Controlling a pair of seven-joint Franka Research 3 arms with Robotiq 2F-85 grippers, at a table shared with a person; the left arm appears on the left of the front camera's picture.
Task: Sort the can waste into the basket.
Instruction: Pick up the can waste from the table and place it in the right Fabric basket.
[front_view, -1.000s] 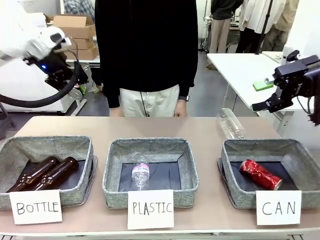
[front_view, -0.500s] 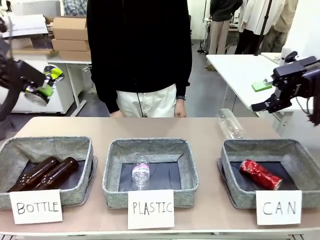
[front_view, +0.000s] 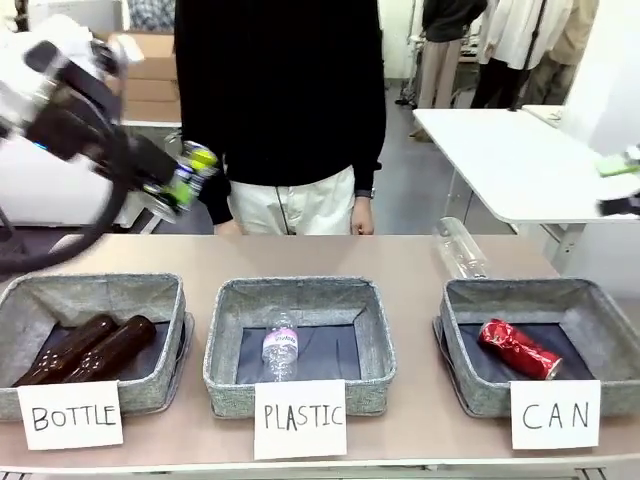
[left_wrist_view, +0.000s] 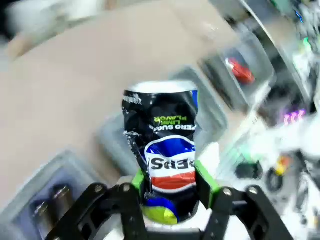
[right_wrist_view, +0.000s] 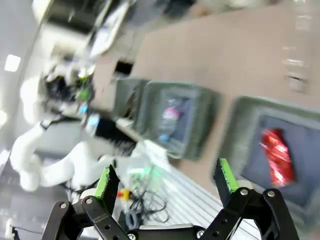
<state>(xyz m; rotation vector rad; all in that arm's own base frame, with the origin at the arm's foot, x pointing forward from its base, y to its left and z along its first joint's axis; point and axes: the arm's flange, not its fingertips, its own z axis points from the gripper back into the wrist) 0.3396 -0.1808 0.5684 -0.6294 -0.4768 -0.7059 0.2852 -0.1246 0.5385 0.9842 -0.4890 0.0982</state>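
Can sort at the halfway mark: the red can (front_view: 520, 348) already lies on its side in the CAN basket (front_view: 520, 292) at the right end of the surface (front_view: 400, 255). Its long axis slants from the basket's far left towards its near right. The black can (left_wrist_view: 167, 145) is the one left to sort, and it is in the air, pinched between the green pads of my left tool (left_wrist_view: 170, 182). It hangs high over the far left part of the surface, beyond the BOTTLE basket (front_view: 90, 285), well apart from the CAN basket. In the left wrist view its long axis runs along my fingers, silver top rim pointing away from the wrist and yellow-green base towards the palm. Its wall is crumpled and its print reads upside down. The front view blurs it, so I can only guess that it tilts, upper end towards the person. My right tool (right_wrist_view: 167, 180) has its jaws spread wide and carries nothing. By my reckoning, what remains is the carry across, past the PLASTIC basket (front_view: 300, 290), and a release over the CAN basket.
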